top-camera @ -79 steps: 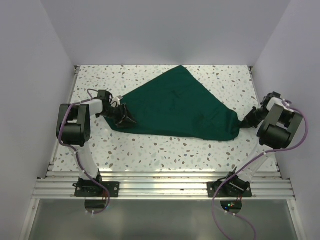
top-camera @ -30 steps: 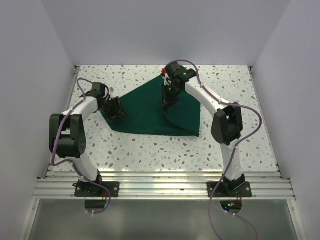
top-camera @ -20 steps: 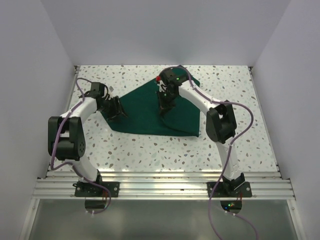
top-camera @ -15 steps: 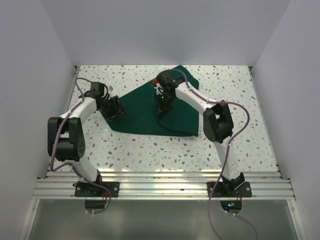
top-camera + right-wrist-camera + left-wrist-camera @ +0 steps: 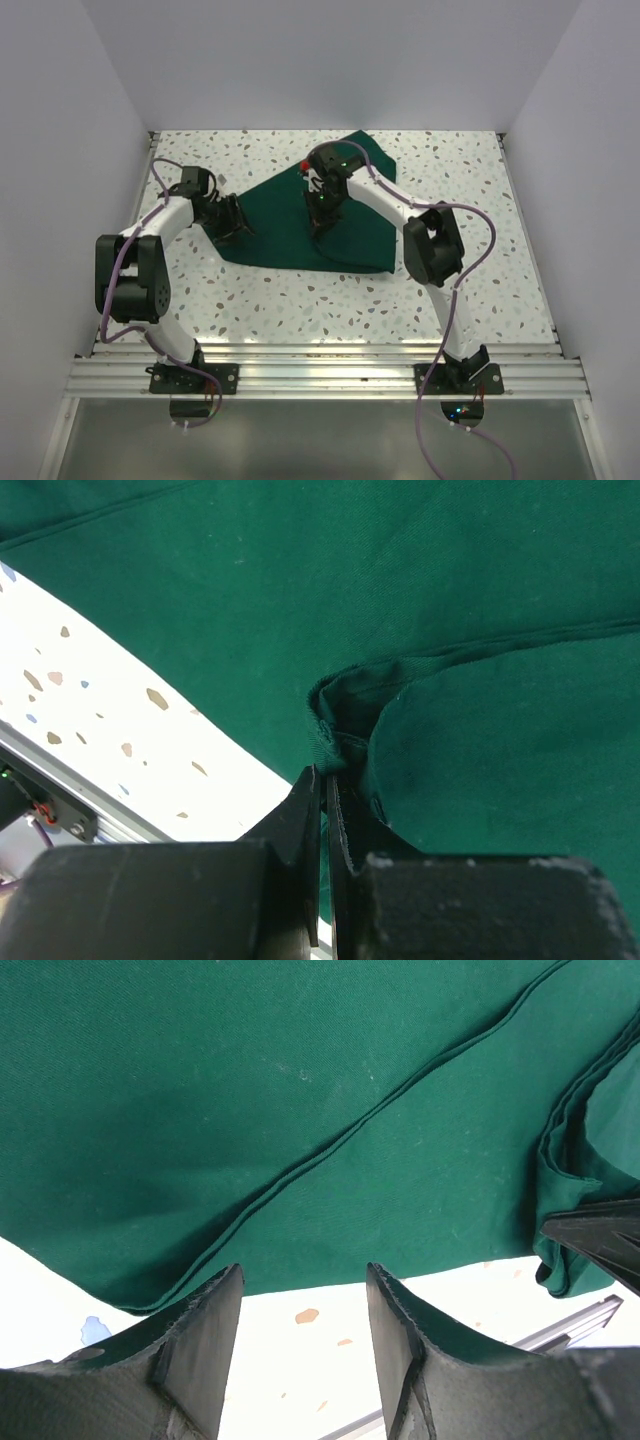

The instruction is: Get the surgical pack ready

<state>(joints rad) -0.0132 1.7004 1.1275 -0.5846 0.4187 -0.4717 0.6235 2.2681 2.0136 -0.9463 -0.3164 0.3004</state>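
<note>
My right gripper [image 5: 322, 775] is pinching a folded corner of the drape [image 5: 450, 600]. Its fingers [image 5: 290, 830] are pressing together with only a thin slit between them, and the bunched hem is sitting right at the tips. Beyond the tips the cloth is spreading out flat and filling most of what I see. To the right of the tips a second layer is lying doubled over the lower one, its curved edge running away from the pinch. To the left of the tips, the speckled table [image 5: 100, 710] is showing past the drape's edge.

My left gripper [image 5: 303, 1285] is standing about half open and is gripping nothing. Between its fingers [image 5: 200, 1330] I am seeing bare table [image 5: 310, 1335], and the drape's [image 5: 300, 1110] near edge is lying just past the tips. A stitched seam is running diagonally across the cloth ahead of them. Far to the right of these fingers, the cloth is gathering into folds.

From above, the left gripper [image 5: 237, 222] is hovering at the left corner of the drape [image 5: 285, 225]. The right gripper [image 5: 318, 220] is reaching over the cloth's middle. The drape is lying between the two on the table [image 5: 300, 300], in the far half, with its right part folded over.
</note>
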